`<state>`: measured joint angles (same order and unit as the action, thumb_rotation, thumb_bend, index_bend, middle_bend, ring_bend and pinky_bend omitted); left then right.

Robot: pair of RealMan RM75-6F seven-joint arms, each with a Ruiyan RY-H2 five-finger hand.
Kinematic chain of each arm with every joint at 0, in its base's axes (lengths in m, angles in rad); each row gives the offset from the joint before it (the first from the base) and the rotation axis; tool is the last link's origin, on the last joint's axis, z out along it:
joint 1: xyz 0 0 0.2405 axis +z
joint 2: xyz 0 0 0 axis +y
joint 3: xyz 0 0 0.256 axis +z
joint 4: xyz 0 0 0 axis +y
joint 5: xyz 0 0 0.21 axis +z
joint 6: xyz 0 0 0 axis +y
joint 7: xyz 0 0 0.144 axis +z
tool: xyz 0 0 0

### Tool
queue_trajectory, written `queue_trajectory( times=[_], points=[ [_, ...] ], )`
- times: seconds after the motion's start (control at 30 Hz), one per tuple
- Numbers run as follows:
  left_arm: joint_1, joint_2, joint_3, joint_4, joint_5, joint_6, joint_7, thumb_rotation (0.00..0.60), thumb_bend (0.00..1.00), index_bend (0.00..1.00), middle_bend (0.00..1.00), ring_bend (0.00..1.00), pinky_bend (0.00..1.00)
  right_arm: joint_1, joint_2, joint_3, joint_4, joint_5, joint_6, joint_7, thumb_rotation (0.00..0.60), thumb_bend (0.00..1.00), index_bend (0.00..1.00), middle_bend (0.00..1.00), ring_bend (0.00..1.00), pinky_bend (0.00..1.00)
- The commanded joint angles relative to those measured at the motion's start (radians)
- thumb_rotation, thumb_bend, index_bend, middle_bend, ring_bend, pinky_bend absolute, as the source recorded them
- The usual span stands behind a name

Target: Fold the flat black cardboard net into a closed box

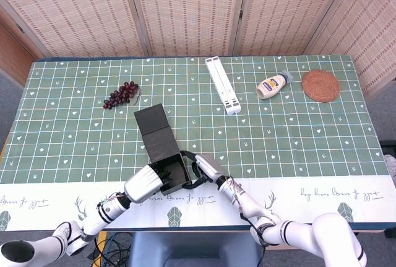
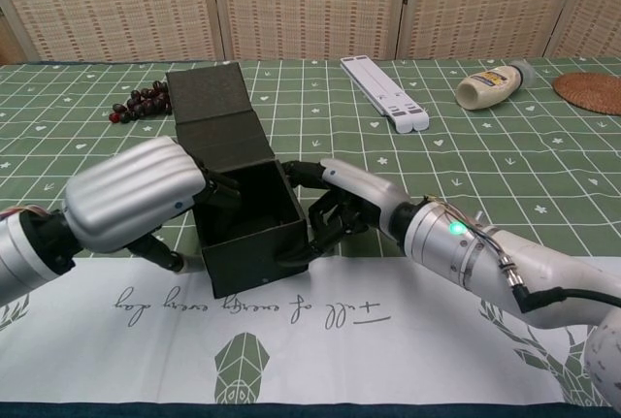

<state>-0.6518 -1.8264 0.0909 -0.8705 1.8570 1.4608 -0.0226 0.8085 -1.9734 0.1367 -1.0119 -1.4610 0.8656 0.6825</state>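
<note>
Black cardboard box [image 2: 241, 212] sits at the near edge of the counter [image 1: 297, 137], just left of centre, half on the green check cloth, half over the white border strip. Walls are up, tray's formed, top open; the lid flap [image 2: 209, 96] stands raised on the far side, w/ its hinge panel rising off the box's far wall.

Left hand [image 2: 131, 193] hugs the left wall: fingers curled over the rim into the cavity, thumb low down outside near the base. Looks like a pinch on that wall, prob. to stop it springing back out flat. Right hand [image 2: 349, 207] braces the opposite side, fingers [image 2: 315, 226] bent against the right wall and near-right corner, one lying along the rim. So both hands are closed on the box, squeezing it square between them. That's my read of why they're mirrored: card wants to unfold, so each side needs a stop.

Lid not yet folded over. Next move, I'd guess, needs one hand freed to swing the flap fwd while the other holds shape.

Well clear at the far side: grapes [image 1: 121, 94] far left, white folding stand [image 1: 223, 85] mid, squeeze bottle [image 1: 271, 85] and woven coaster [image 1: 320, 85] far right.
</note>
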Motion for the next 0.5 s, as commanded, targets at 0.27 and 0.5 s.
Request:
queue_trajectory(
  times=[0.27, 0.5],
  points=[
    [0.02, 0.053, -0.015, -0.063, -0.021, 0.018, 0.044, 0.6, 0.0, 0.4, 0.34, 0.45, 0.51, -0.002, 0.011, 0.022, -0.018, 0.018, 0.002, 0.006, 0.6, 0.2, 0.21, 0.32, 0.77, 1.0],
    [0.042, 0.112, -0.027, -0.154, -0.045, 0.025, 0.071, 0.6, 0.0, 0.33, 0.29, 0.41, 0.51, 0.0, 0.015, 0.05, -0.03, 0.04, 0.006, 0.0, 0.6, 0.2, 0.21, 0.32, 0.77, 1.0]
  ],
)
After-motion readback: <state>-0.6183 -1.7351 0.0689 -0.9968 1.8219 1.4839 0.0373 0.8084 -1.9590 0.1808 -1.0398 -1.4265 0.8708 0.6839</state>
